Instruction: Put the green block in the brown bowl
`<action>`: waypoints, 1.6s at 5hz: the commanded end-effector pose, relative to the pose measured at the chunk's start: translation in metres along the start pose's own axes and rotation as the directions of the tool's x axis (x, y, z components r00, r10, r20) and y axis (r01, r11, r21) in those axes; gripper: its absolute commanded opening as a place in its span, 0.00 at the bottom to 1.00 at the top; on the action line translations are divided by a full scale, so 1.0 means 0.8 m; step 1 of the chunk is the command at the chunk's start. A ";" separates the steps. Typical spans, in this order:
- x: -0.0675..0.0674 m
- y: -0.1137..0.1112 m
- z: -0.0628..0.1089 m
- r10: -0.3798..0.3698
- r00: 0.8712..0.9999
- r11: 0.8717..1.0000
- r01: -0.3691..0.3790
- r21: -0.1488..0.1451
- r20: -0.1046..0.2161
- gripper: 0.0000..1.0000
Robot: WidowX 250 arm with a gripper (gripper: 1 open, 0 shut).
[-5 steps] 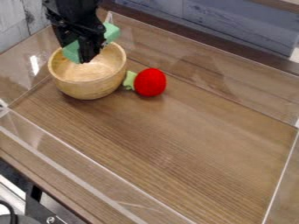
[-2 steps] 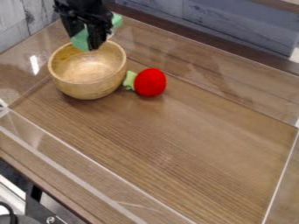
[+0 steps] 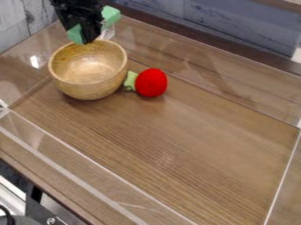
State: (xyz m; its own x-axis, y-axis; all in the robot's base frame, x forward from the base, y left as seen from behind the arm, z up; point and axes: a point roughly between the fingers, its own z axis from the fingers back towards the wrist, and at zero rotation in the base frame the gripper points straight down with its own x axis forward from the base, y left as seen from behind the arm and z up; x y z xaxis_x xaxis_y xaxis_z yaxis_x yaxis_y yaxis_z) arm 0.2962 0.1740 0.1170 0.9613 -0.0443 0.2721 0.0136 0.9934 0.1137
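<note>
green block (image 3: 91,31), pale mint and flat-sided, pinched in the claw (image 3: 83,33) above the bowl's (image 3: 88,72) far edge.

No readable text, labels, brands, numbers or signs anywhere in view.
</note>
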 end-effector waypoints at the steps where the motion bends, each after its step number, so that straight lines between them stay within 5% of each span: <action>1: -0.001 0.004 0.013 -0.010 0.999 1.000 0.010 0.009 0.047 0.00; 2: -0.006 0.002 0.013 -0.021 0.998 1.000 0.022 -0.006 0.058 0.00; 4: 0.009 -0.050 0.029 -0.103 0.990 0.993 0.108 -0.044 0.098 0.00; 6: 0.015 -0.055 0.041 -0.070 0.991 0.996 0.076 -0.044 0.118 0.00; 8: -0.003 -0.045 0.031 -0.131 0.988 0.989 0.136 -0.062 0.077 0.00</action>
State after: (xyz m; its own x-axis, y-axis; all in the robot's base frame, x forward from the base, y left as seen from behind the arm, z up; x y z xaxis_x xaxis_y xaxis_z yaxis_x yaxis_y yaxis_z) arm 0.2860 0.1326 0.1228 0.9388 -0.1706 0.2993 0.1599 0.9853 0.0599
